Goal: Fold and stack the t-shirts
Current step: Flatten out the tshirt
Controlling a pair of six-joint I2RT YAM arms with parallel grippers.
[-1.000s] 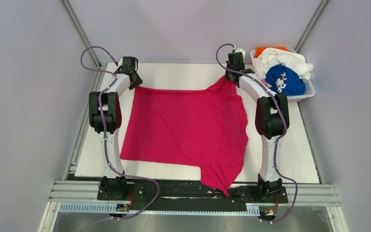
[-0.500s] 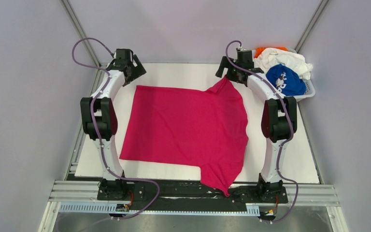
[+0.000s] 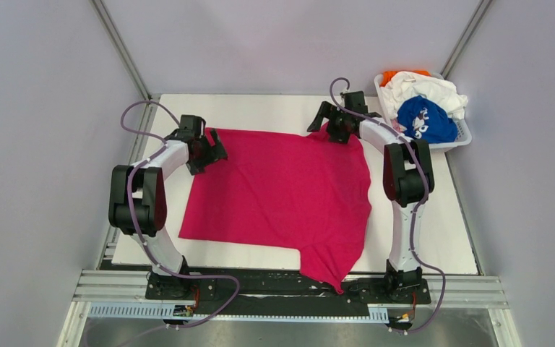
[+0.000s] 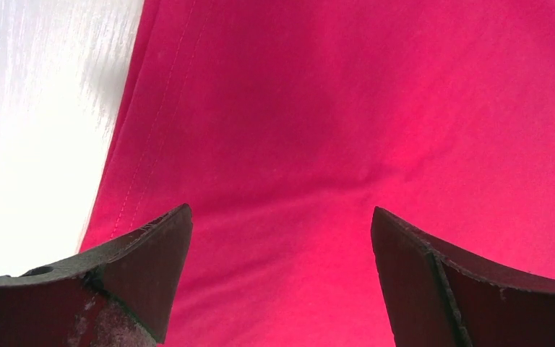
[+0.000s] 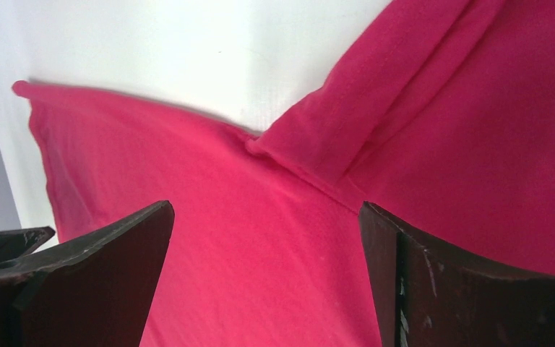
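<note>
far left, the left gripper [image 3: 212, 150] sits low over the far-left corner of the plain magenta-pink cotton t-shirt [image 3: 282, 191], jaws spread wide w/ nothing btwn them. in the left wrist view the left gripper's [image 4: 282, 217] two dark fingers [image 4: 152, 267] stand well apart above flat pink cloth, w/ a stitched hem running along the shirt's left edge and the bare white table top [image 4: 36, 144] just beside it. the shirt lies spread across the middle of the white table [image 3: 260, 108], mostly flat w/ light wrinkles. its near sleeve [image 3: 329, 271] droops over the table's front edge onto the black base rail. its far sleeve [image 3: 343, 137] is bunched up at the far-right corner. the right gripper [image 3: 327, 119] hovers at that corner, also wide open and empty. in the right wrist view the right gripper [image 5: 267, 210] has both fingers apart over the cloth, w/ a folded ridge of sleeve [image 5: 347, 123] lying across the shirt and white table behind it. far right, a white slotted plastic basket [image 3: 462, 137] sits at the table's back corner, well apart from the pink shirt. it holds a crumpled white t-shirt [image 3: 426, 88], a royal blue t-shirt w/ white print [image 3: 433, 124] in front, and an orange t-shirt [image 3: 397, 74] peeking out at the back.
</note>
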